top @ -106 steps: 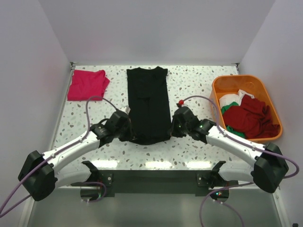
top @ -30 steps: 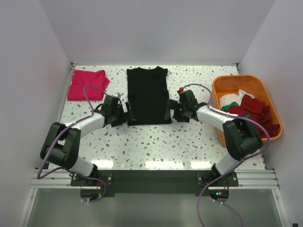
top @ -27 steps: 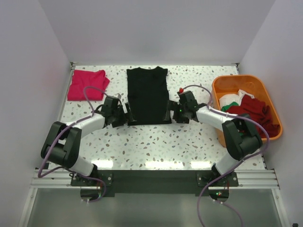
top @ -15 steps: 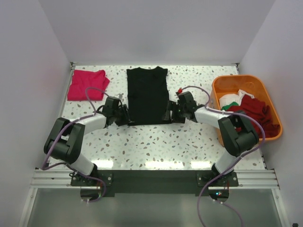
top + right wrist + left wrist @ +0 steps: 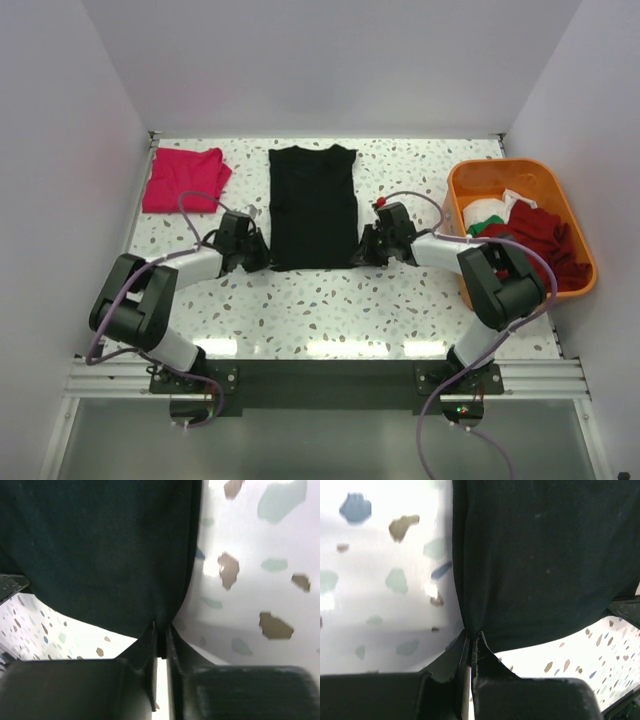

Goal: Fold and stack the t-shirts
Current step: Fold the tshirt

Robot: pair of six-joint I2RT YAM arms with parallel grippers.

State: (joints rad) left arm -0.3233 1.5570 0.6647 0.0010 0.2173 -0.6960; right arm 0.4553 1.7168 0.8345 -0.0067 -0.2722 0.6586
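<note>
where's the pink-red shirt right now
In the top view, the pink-red t-shirt lies at the far left corner of the table, left of the black t-shirt and apart from it.

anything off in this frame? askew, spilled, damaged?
Nothing stands out. The black shirt lies flat and straight, the left end effector and right end effector each pinching a near corner. The pink shirt sits folded at the far left; the other shirts are heaped inside the tub, none spilled.
</note>
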